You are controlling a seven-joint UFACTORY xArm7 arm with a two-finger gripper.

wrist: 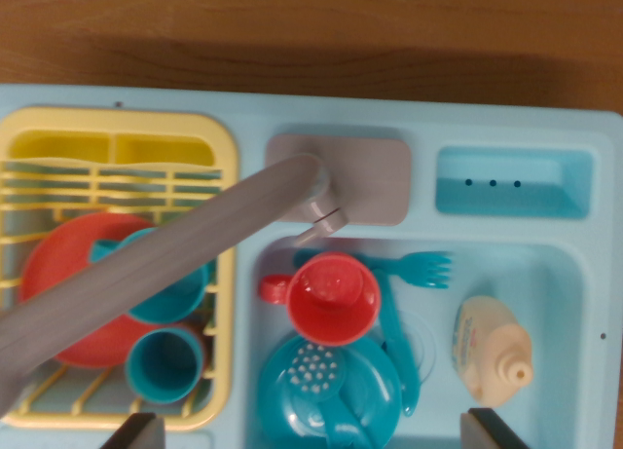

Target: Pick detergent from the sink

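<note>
The end effector (310, 431) shows only as two dark fingertips at the bottom edge, spread wide apart with nothing between them, so it is open; just beyond, toward the wrist view's right, the detergent (490, 347) stands upright in the sink (565, 274), cap nearest the camera, well clear of the red cup (331, 298) and teal fork (414, 267); it looks light, rigid plastic, smooth and likely slippery, so pinching across the broad body seems safer than the narrow neck; the grey faucet (146, 264) crosses over the yellow dish rack (226, 176); farthest, a wooden tabletop (311, 30).
</note>
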